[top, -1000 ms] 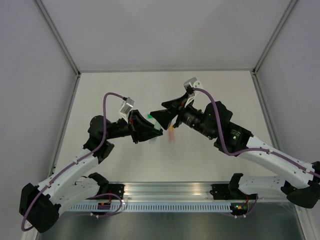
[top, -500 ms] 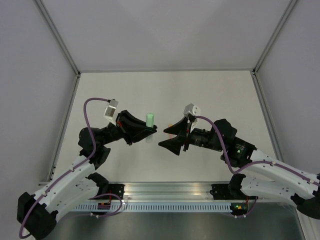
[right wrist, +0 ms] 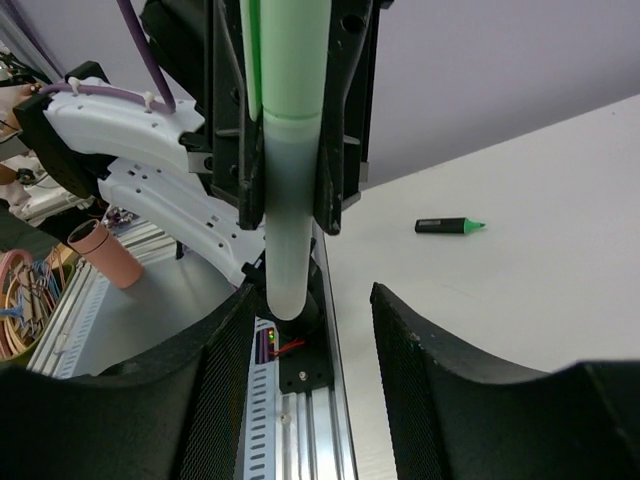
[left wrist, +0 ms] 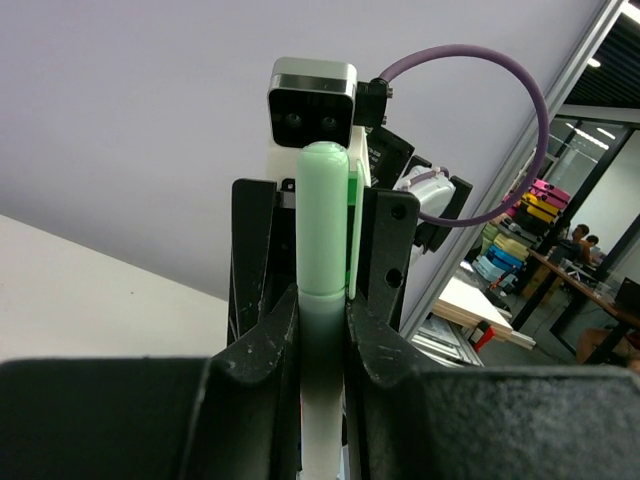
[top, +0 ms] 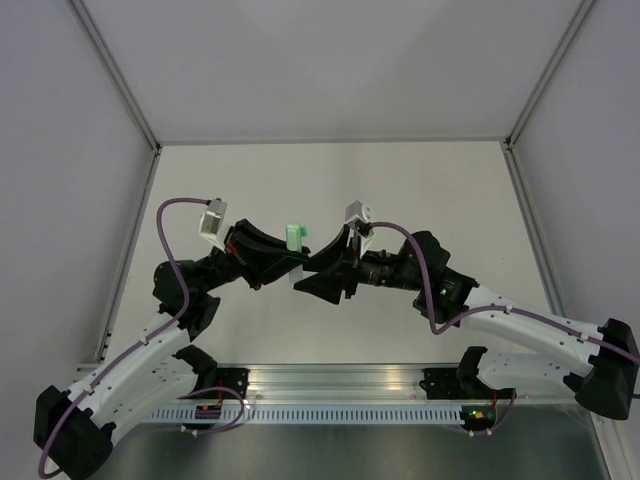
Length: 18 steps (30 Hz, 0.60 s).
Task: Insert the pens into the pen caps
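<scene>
My left gripper [left wrist: 322, 300] is shut on the pale mint green pen [left wrist: 322, 340]. The pen stands up between the jaws, its greener end [left wrist: 325, 220] pointing away from the wrist. From above, the pen [top: 293, 236] pokes out over the left gripper [top: 285, 260]. My right gripper [top: 318, 272] faces it closely. In the right wrist view the right gripper [right wrist: 310, 300] is open. Its fingers flank the pen's pale lower end [right wrist: 290, 260] without touching it. A dark pen with a green tip [right wrist: 447, 225] lies on the table. No loose pen caps show.
The aluminium rail [top: 340, 385] with both arm bases runs along the table's near edge. Grey walls and frame posts [top: 120, 90] close in the back and sides. The left arm's white links [right wrist: 130, 150] fill the background behind the pen.
The right gripper has swung left and closed in on the left gripper's pen, and its jaws have narrowed somewhat. The left gripper kept its hold and shifted slightly.
</scene>
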Tool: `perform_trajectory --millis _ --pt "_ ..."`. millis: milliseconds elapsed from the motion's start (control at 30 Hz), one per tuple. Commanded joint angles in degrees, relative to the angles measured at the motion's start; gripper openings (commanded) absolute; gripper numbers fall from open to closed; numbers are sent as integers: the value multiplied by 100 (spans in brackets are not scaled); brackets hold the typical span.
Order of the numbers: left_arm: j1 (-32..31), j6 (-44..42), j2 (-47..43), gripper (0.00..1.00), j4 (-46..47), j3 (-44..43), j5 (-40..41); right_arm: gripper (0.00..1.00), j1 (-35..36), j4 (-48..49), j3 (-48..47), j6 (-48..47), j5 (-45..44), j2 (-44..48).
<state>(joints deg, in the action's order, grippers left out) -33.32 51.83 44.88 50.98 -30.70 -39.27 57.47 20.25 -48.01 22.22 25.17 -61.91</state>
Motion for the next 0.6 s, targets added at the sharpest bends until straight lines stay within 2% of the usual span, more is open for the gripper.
perform_trajectory --millis 0,333,567 --pt "19 64 -67 2 316 -15 139 55 -8 927 -42 292 252 -40" --pt "19 46 -76 2 290 11 182 45 -8 920 -349 433 401 -400" --pt "19 11 -76 2 246 46 191 41 -8 1095 -332 485 445 -392"
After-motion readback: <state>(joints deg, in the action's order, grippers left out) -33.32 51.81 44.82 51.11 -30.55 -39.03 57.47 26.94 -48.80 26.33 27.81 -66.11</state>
